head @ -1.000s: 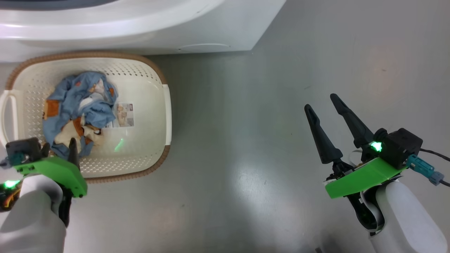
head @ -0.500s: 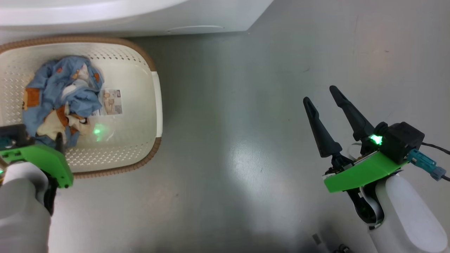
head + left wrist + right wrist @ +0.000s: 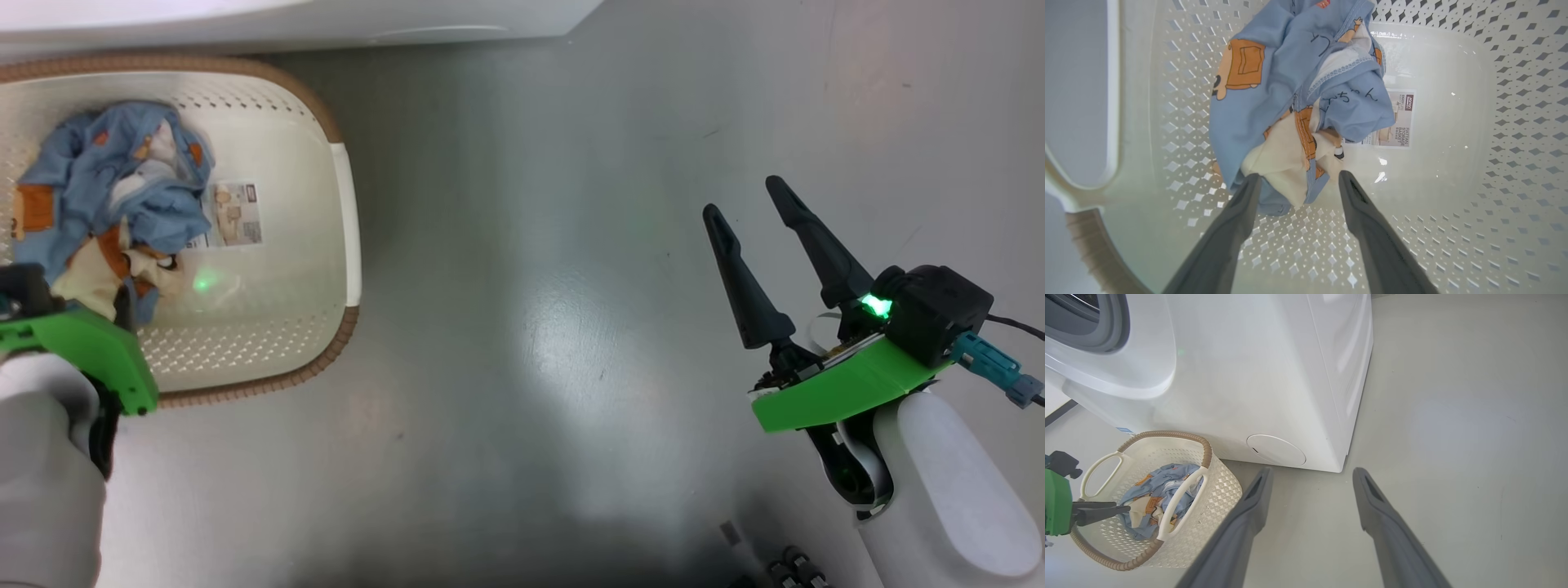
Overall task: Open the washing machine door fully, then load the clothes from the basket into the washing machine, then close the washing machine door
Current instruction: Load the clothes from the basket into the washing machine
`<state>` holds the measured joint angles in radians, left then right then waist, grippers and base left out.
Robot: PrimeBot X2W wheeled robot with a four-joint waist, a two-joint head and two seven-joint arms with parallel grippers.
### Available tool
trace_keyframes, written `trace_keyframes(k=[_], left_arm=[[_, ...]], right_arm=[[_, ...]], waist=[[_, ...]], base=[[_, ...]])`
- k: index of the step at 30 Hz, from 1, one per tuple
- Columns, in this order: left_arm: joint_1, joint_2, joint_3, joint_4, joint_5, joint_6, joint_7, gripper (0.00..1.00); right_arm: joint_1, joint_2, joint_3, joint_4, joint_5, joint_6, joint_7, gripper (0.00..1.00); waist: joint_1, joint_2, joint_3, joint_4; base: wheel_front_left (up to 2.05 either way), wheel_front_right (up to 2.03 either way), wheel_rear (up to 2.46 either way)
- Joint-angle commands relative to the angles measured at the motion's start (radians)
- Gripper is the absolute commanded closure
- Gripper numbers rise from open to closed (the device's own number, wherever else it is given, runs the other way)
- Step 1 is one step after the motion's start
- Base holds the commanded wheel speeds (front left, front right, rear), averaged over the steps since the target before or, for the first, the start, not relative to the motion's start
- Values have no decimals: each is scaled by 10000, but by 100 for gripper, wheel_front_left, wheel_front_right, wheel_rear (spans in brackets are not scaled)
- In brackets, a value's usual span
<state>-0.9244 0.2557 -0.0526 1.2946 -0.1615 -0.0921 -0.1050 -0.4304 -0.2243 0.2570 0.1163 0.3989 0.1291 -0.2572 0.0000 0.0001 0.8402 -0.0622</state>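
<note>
The cream basket [image 3: 343, 212] with its brown rim stands on the floor against the white washing machine [image 3: 326, 24]. The light-blue bear-print clothes [image 3: 106, 188] lie bunched in its left half. My left gripper [image 3: 1299, 175] reaches down into the basket and is open, its fingertips at either side of the near edge of the clothes [image 3: 1298, 81], a cream fold between them. In the head view one of its fingers [image 3: 122, 302] shows. My right gripper [image 3: 743, 196] hovers open and empty over bare floor, far to the right. The washing machine door is out of view; the grey gasket [image 3: 1106, 335] shows.
Smooth grey floor spreads wide between the basket and my right arm. A paper label [image 3: 233, 214] lies on the basket bottom. The round service flap [image 3: 1276, 450] sits low on the machine's front. Small dark parts [image 3: 788, 563] show at the bottom edge.
The head camera has moved, so the basket and machine now sit further left and up in its view. Both grippers stay open, and the left one stays at the clothes' near edge.
</note>
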Motion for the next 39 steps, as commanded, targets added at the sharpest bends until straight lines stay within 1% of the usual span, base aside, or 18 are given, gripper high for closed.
trace_keyframes(k=[1, 21, 39], left_arm=[[99, 614, 157, -41, -52, 87, 43, 0], [-243, 840, -9, -39, -314, 365, 512, 0], [-431, 967, -156, -39, -532, 548, 630, 0]], right_arm=[[276, 39, 213, -235, -110, 16, -46, 0], [244, 24, 171, -433, -163, 16, -46, 0], [262, -39, 206, -556, -204, 16, -46, 0]], waist=[[0, -1, 69, -31], [0, -1, 662, -205], [0, -1, 973, -283]], base=[[0, 0, 0], [0, 0, 0], [0, 0, 0]])
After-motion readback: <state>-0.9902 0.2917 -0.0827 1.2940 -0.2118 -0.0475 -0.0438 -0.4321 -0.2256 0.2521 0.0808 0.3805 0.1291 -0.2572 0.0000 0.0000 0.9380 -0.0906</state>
